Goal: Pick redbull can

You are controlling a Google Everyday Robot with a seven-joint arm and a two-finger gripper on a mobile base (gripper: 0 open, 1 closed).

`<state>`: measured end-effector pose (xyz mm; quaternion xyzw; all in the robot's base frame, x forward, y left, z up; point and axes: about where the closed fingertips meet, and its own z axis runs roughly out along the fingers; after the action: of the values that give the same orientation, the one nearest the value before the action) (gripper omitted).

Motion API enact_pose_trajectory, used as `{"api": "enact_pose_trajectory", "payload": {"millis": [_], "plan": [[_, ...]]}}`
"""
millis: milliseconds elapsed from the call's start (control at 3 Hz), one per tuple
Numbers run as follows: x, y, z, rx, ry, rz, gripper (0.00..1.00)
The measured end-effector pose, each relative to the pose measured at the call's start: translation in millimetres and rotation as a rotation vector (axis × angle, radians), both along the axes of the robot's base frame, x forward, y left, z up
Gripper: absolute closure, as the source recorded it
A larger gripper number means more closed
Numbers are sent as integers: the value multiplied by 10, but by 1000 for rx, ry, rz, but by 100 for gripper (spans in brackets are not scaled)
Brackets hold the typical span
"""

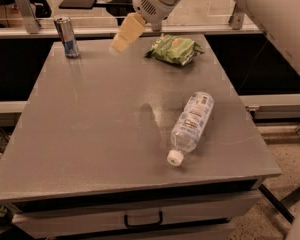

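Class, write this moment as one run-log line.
phase: pre-grasp | claw: over table, between redbull can and green bag | redbull can: upright, untouched | water bottle: lying flat

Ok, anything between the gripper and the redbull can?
Camera view shows only bare table between the gripper, hovering near the far edge, and the redbull can.

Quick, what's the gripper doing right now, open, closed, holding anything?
Gripper: open or closed cannot be told; above the table at its far side, apart from the redbull can.
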<state>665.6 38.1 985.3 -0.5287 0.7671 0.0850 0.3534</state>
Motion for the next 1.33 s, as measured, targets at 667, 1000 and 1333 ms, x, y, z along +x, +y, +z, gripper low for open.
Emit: {"api": "enact_pose_trajectory", "payload": {"millis": [667, 1000, 1333], "plan": [[295, 595, -219, 39, 27, -129, 0], [411, 820, -297, 63, -4, -220, 0], [411, 821, -297, 63, -3, -220, 0]]}}
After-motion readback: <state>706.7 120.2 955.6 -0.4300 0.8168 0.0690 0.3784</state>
